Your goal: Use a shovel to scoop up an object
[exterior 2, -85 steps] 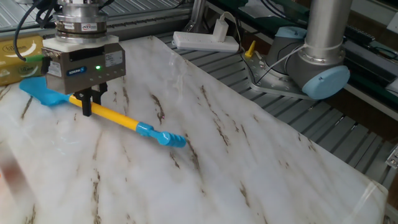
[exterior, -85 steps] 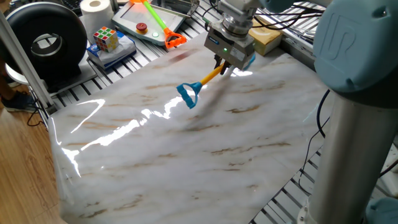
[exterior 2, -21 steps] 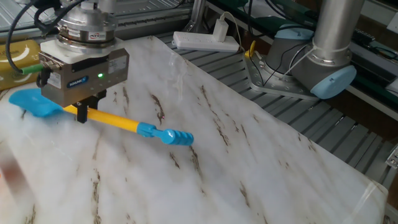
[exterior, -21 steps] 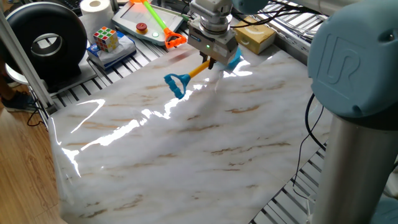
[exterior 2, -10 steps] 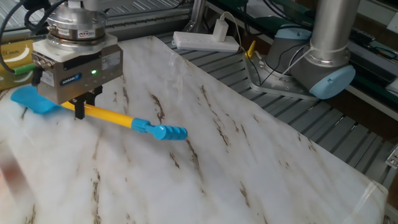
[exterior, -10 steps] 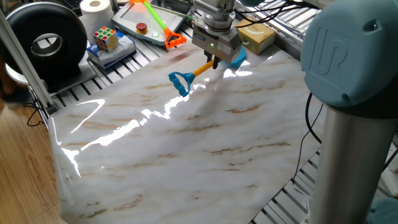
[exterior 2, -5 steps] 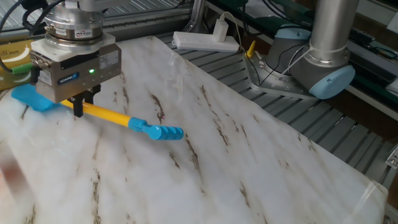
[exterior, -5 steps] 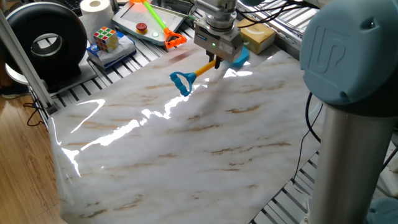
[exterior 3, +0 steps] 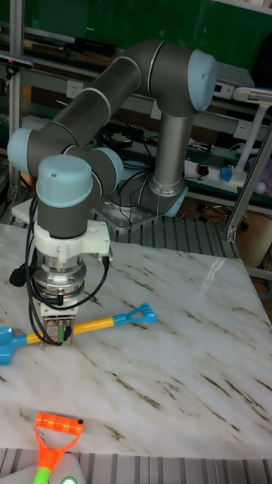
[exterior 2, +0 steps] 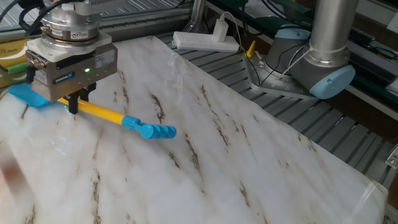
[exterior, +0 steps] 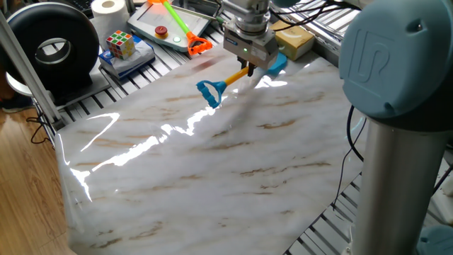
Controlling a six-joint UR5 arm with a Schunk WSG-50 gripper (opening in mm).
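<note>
shovel (exterior 2: 106, 114): two; end effector (exterior 2: 73, 107) clamped on one's shaft | object (exterior: 294, 42): one, seemingly beyond blade

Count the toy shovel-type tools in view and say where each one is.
2: the blue-bladed shovel held in the tool over the marble table; the green-shafted one lies off its far edge. Others may be hidden.

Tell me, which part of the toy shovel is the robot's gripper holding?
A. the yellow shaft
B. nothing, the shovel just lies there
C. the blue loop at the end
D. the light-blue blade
A. The gripper is shut on the yellow shaft of the shovel, with the blue blade on one side and the loop end on the other.
</note>
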